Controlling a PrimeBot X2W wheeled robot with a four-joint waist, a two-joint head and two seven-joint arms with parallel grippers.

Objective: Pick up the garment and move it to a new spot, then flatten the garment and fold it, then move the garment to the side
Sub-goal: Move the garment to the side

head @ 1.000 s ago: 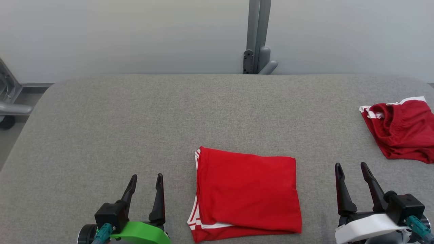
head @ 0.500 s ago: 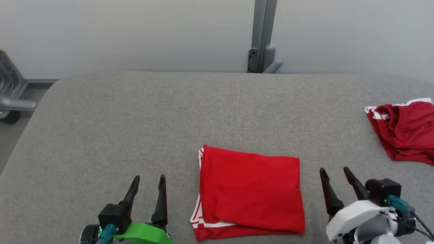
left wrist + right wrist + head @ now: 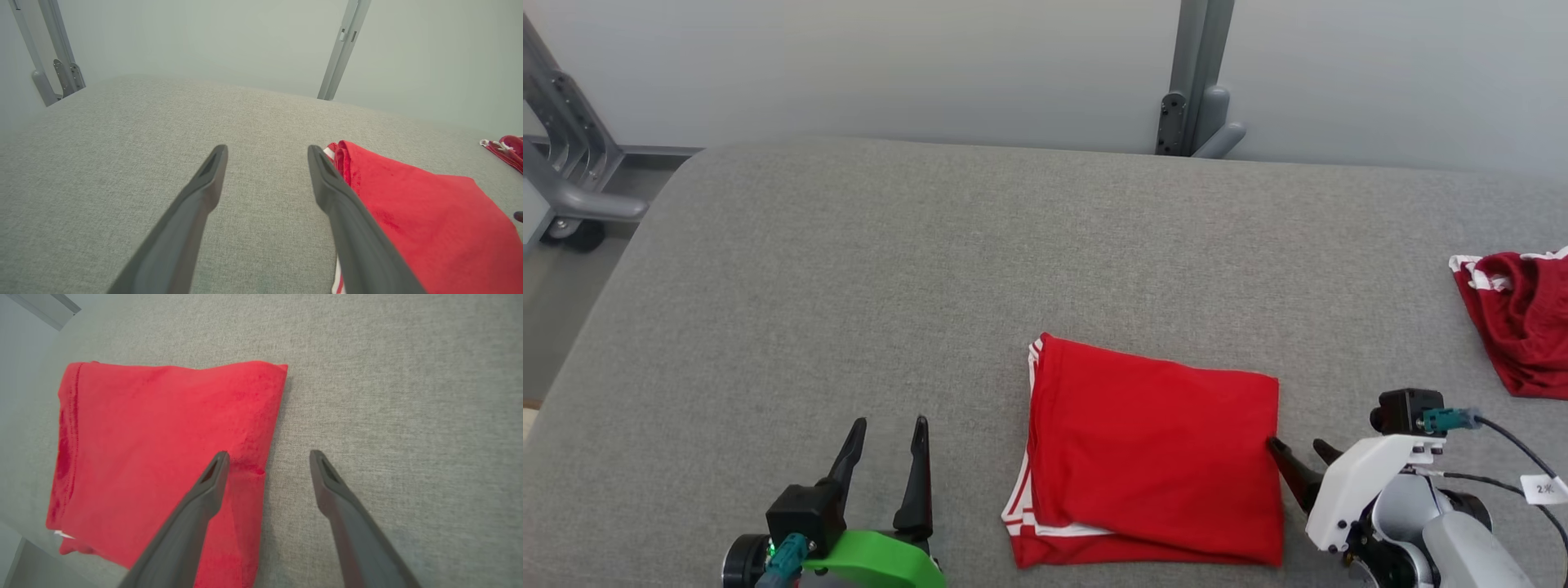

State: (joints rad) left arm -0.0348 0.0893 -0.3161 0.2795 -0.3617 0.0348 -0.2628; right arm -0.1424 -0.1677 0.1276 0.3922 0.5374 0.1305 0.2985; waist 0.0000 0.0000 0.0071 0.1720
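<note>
A bright red garment (image 3: 1152,449) with white trim lies folded into a rectangle on the grey table (image 3: 849,286), near its front edge. My right gripper (image 3: 1296,444) stands open at the garment's right edge. In the right wrist view, my right gripper (image 3: 268,453) has one finger over the garment (image 3: 163,437) and the other over bare table. My left gripper (image 3: 889,422) is open and holds nothing, a little left of the garment. The left wrist view has my left gripper (image 3: 266,149) just beside the garment (image 3: 416,220).
A second, darker red garment (image 3: 1523,318) lies crumpled at the table's right edge and also shows as a dark red garment (image 3: 506,147) far off. A grey metal post (image 3: 1196,82) stands behind the table, and a metal frame (image 3: 564,163) at the left.
The head camera has turned, shifting the whole picture. My right gripper has moved left and tipped down to the garment's right edge. The left gripper and the garment have stayed put.
</note>
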